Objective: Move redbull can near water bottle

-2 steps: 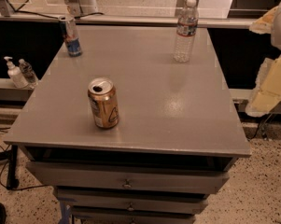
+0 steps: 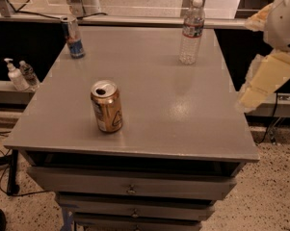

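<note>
The redbull can (image 2: 73, 36), slim, blue and silver, stands upright at the far left corner of the grey table (image 2: 183, 119). The water bottle (image 2: 192, 31), clear with a white cap and a red-and-white label, stands upright at the far right side of the table. The two stand far apart. My gripper (image 2: 265, 81), cream and white, hangs off the right edge of the table, past its side, well away from both and holding nothing that I can see.
A wider gold can (image 2: 106, 106) stands upright, opened, at the front left of the table. A pump bottle (image 2: 12, 75) and a small clear bottle (image 2: 29, 73) sit on a lower ledge to the left. Drawers lie below the tabletop.
The arm at the right edge has shifted slightly. The cans and the bottle have not moved.
</note>
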`<action>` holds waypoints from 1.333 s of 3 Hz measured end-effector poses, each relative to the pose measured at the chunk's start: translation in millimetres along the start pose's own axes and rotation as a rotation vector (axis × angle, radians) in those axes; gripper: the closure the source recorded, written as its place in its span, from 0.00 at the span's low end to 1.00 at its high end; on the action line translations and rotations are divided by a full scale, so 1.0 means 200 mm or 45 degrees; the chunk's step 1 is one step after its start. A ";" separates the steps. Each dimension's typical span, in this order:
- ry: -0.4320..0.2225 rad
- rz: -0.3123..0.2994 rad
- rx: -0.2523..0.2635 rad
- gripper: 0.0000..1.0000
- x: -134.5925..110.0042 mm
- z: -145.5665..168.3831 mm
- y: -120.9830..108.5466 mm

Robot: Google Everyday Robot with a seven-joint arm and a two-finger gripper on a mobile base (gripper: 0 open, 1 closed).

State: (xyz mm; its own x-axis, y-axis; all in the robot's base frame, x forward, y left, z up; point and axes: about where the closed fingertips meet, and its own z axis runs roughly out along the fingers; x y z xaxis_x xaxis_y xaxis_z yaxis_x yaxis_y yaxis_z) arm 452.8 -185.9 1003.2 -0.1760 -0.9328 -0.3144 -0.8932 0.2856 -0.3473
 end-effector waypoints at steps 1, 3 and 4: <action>-0.185 0.013 0.020 0.00 -0.18 0.09 -0.07; -0.539 0.092 -0.021 0.00 -0.62 0.33 -0.13; -0.539 0.092 -0.021 0.00 -0.62 0.33 -0.13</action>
State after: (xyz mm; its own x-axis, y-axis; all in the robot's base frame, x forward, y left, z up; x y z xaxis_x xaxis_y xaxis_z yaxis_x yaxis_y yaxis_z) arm 525.0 -63.5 992.1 -0.0557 -0.7370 -0.6736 -0.8918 0.3401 -0.2983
